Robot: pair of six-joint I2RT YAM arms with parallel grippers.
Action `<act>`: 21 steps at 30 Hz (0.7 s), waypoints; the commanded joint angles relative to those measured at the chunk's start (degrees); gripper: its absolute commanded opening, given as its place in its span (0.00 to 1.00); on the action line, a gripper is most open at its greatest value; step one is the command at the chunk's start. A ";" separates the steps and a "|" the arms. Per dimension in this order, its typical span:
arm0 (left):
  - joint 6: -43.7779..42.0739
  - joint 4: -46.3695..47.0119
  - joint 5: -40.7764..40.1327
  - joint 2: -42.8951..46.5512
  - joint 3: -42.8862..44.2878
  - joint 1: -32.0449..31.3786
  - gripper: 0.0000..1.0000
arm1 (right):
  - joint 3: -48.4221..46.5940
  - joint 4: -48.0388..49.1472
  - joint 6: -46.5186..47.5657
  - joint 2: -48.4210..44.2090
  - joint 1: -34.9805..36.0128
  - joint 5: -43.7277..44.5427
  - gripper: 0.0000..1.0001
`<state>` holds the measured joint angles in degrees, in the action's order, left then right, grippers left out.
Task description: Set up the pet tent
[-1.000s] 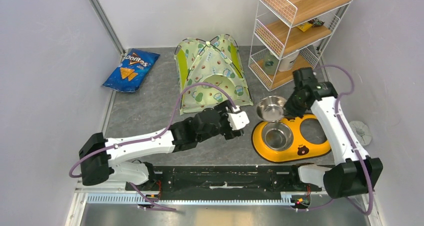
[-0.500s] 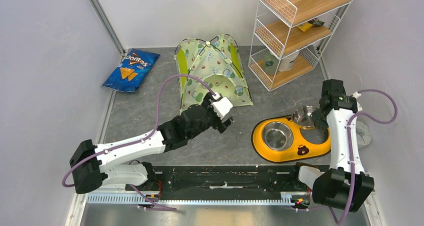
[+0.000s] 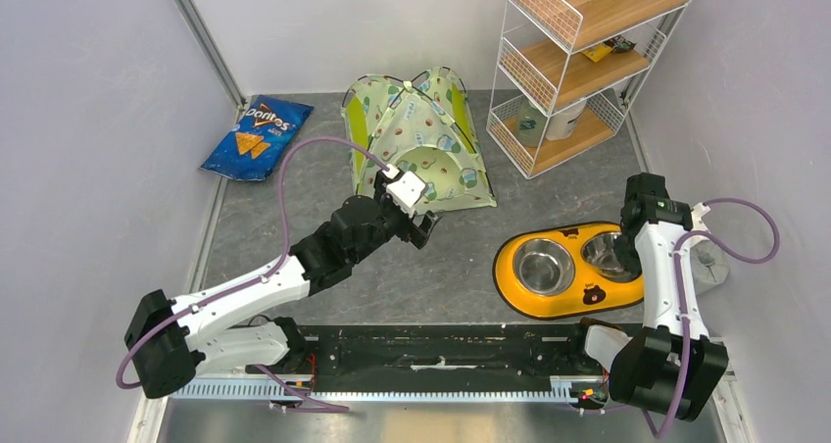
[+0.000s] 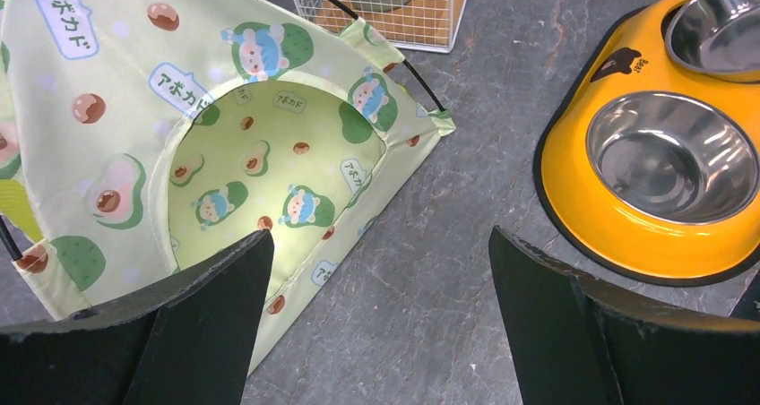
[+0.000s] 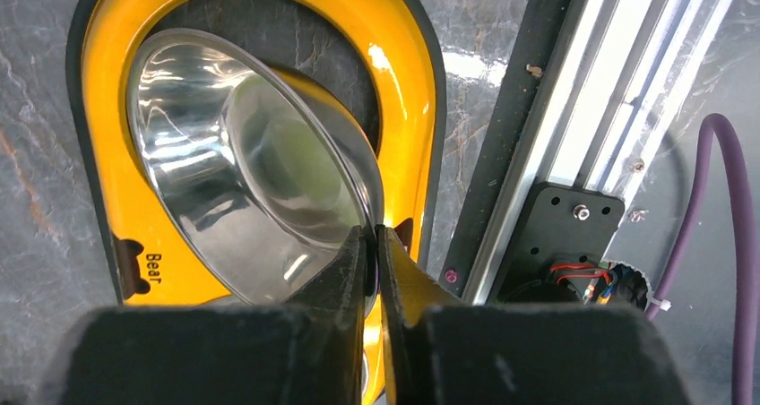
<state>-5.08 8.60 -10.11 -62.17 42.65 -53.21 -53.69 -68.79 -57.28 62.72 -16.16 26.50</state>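
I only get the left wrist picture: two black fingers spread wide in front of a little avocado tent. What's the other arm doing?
Observer: The right gripper is pinching the rim of a steel bowl, which sits tilted in the empty hole of the yellow feeder.
Operator: Funny! Is anything lying on the tent's other side, beyond my picture?
Observer: Yes, a blue Doritos bag lies flat on the floor to the left of the pet tent, not touching it.
Operator: And that bit of white wire at the top of my picture?
Observer: That's the bottom of a white wire rack with three wooden shelves, standing in the back right corner.
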 commanded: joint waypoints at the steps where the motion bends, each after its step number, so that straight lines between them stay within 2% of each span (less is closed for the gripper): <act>1: 3.39 3.20 1.95 1.39 -0.38 1.06 0.96 | 1.58 3.25 -0.64 0.08 -0.92 5.02 0.15; 4: 3.77 3.26 2.53 1.31 -0.30 1.68 0.96 | 2.59 7.20 1.85 1.06 -1.06 4.02 0.20; 8: 3.85 3.28 3.19 1.19 -0.13 2.30 0.96 | 2.84 9.58 3.53 1.70 -1.16 2.37 0.21; 10: 3.98 3.42 3.33 1.18 -0.03 2.56 0.96 | 2.63 9.50 4.27 2.04 -1.20 2.46 0.30; 12: 4.12 3.61 3.47 1.06 -0.03 2.83 0.96 | 2.07 8.88 4.28 2.26 -1.22 3.31 0.50; 15: 4.49 3.70 3.77 0.89 0.15 3.19 0.96 | 0.62 7.91 4.93 2.33 -1.18 4.23 0.71; 17: 4.52 3.64 3.85 0.77 0.32 3.44 0.96 | -0.68 7.11 5.50 2.24 -1.24 4.54 0.80; 21: 7.69 0.96 2.59 0.50 1.70 4.20 0.96 | -4.34 4.95 8.21 1.89 -1.15 4.81 0.90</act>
<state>-2.39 9.13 -6.94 -61.91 42.57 -49.87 -52.64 -62.00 -51.55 65.01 -17.12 28.71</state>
